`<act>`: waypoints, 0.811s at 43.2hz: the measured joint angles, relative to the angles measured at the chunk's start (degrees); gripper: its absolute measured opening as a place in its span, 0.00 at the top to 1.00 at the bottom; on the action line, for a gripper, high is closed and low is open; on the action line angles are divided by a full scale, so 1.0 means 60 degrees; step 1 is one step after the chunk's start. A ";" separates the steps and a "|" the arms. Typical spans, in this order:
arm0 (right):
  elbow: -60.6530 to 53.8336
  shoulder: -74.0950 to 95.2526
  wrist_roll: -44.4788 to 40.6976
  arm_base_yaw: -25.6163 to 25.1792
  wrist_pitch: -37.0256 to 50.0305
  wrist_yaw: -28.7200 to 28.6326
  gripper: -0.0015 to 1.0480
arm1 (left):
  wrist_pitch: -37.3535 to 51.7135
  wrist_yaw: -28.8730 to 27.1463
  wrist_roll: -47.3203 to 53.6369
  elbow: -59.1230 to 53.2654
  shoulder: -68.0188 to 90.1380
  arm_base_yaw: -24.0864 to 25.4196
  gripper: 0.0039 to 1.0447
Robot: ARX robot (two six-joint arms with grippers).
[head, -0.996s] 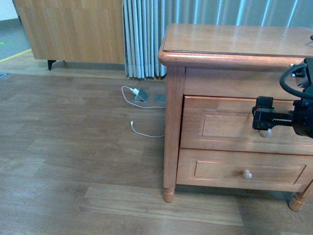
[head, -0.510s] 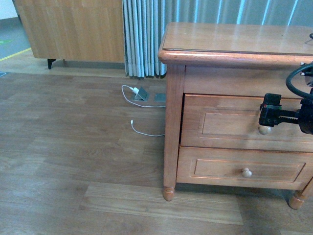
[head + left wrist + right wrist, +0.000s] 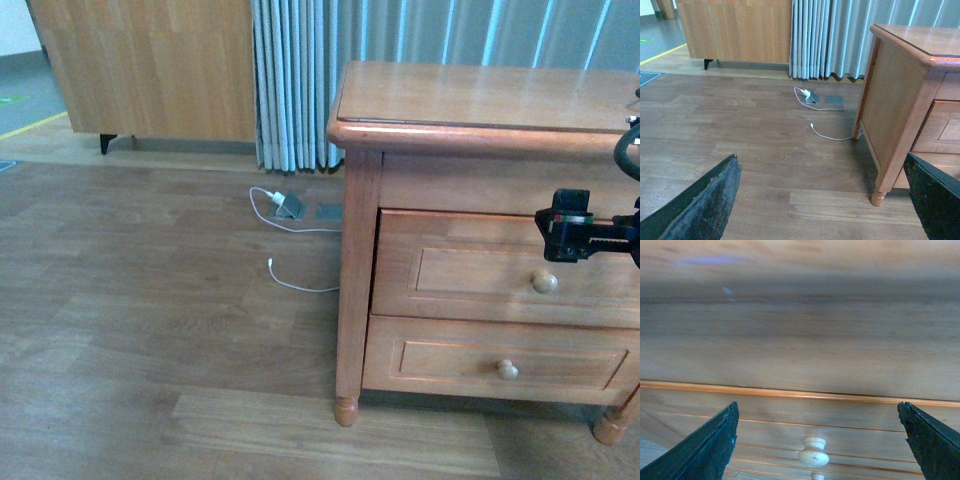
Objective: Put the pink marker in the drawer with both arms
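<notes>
The drawer is the taller upper one in the honey-coloured nightstand, and it is shut. Its round pale knob shows in the front view. My right gripper hangs open in front of the drawer, just above and to the right of the knob, touching nothing. In the right wrist view the knob sits between the spread black fingers, lower than their tips. My left gripper is open over bare floor, left of the nightstand's front leg. The pink marker is out of view.
A shallower lower drawer with a like knob sits under the taller one. A white cable and a floor socket with a charger lie left of the nightstand. Behind them are a striped curtain and a wooden cabinet.
My right gripper has drifted right and risen off the upper knob, which now shows whole below it. The front view has shifted a little, so the nightstand sits lower in frame.
</notes>
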 joint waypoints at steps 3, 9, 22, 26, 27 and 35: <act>-0.0368 -0.0452 -0.0153 0.0007 -0.0095 -0.0084 0.08 | 0.0000 0.0000 0.0000 0.0000 0.0000 0.0000 0.06; -0.1242 -0.1555 -0.0248 -0.0007 -0.0477 -0.0382 0.08 | 0.0000 0.0000 0.0000 0.0000 0.0000 0.0000 0.06; -0.3566 -0.6164 -0.0430 -0.0736 -0.2503 -0.1657 0.08 | 0.0000 0.0004 0.0000 0.0000 0.0000 0.0000 0.06; -0.4233 -0.7989 -0.0597 -0.1282 -0.3464 -0.2288 0.08 | 0.0000 0.0004 0.0000 0.0000 0.0000 0.0000 0.06; -0.4393 -0.8477 -0.0594 -0.1453 -0.3738 -0.2503 0.08 | 0.0000 0.0004 0.0000 0.0000 0.0000 0.0000 0.06; -0.5122 -1.1049 -0.0568 -0.2626 -0.5289 -0.3636 0.08 | 0.0000 0.0004 0.0000 0.0000 0.0000 0.0000 0.06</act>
